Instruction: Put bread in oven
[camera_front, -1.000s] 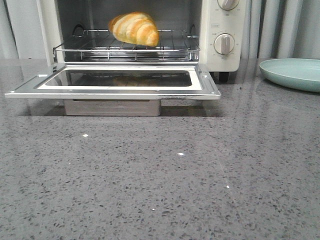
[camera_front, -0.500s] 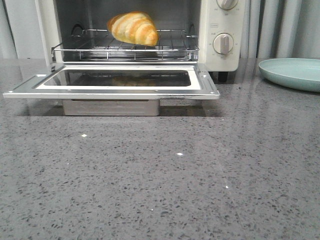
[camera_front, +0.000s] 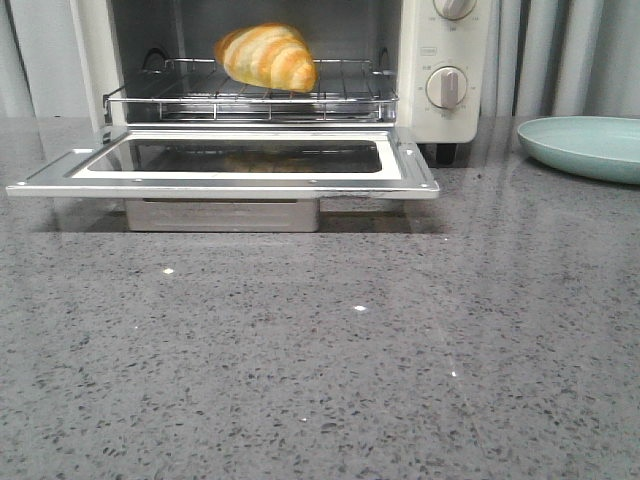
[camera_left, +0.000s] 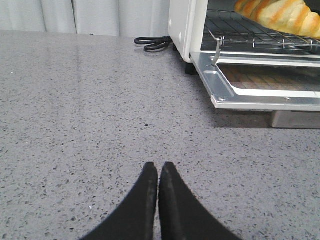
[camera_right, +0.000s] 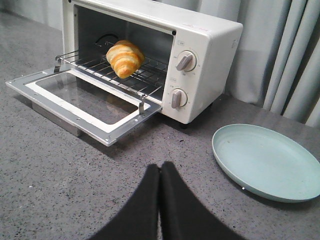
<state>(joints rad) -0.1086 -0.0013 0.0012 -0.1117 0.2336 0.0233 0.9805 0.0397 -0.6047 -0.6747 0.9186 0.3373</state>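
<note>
Bread (camera_front: 267, 56): golden orange-brown bun with cream stripes, lying on the wire rack inside the oven (camera_front: 440, 70), tapered end down toward the front. Oven: cream-white, glass-windowed door dropped fully open and level, two round knobs.

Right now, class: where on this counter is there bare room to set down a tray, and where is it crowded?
Free: the grey countertop in front of the open oven door, and left of the oven. Crowded: the back right, with the green plate, and the rack holding the bread.
</note>
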